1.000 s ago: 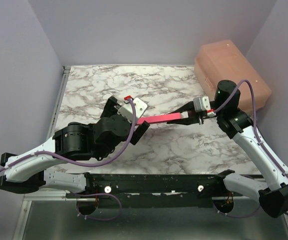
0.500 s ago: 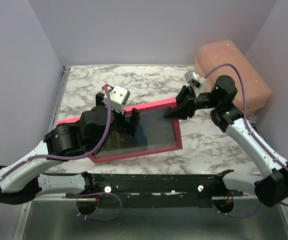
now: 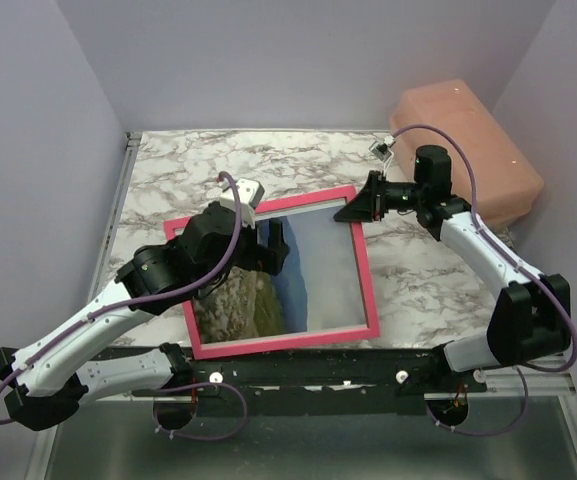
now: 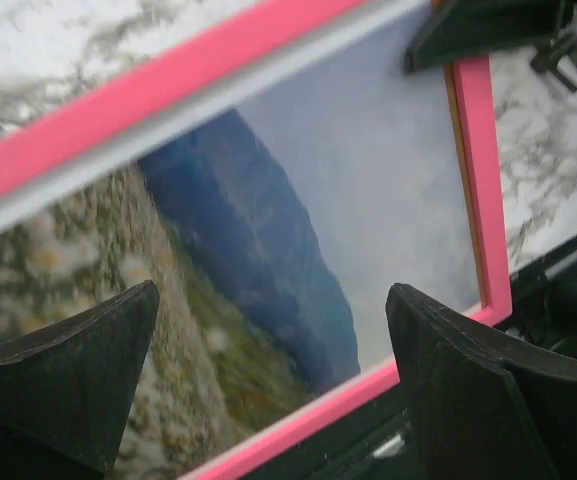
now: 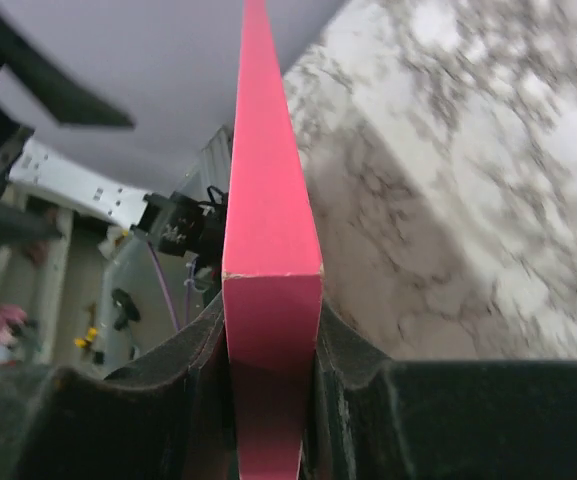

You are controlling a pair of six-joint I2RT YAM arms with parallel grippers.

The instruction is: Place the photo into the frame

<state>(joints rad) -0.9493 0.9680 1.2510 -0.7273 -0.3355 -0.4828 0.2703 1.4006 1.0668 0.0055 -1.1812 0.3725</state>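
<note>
The frame (image 3: 365,270) faces up with its bright pink front showing, its near edge by the black rail. The photo (image 3: 313,275), blue hills and a flowery field, fills its opening. My right gripper (image 3: 360,208) is shut on the frame's far right corner; in the right wrist view the pink edge (image 5: 268,180) sits clamped between both pads of that gripper (image 5: 271,320). My left gripper (image 3: 268,245) hovers over the frame's left half. In the left wrist view the left gripper (image 4: 273,300) is wide open above the photo (image 4: 268,230), touching nothing, with the pink border (image 4: 478,180) at right.
A salmon plastic box (image 3: 468,140) stands at the back right, close behind the right arm. The marble table (image 3: 188,170) is bounded by lilac walls at the left, back and right. A black rail (image 3: 318,365) runs along the near edge.
The frame has swung from edge-on to face up, so its pink front and the photo now show. The right gripper stayed shut on its corner. The left gripper stayed open above it.
</note>
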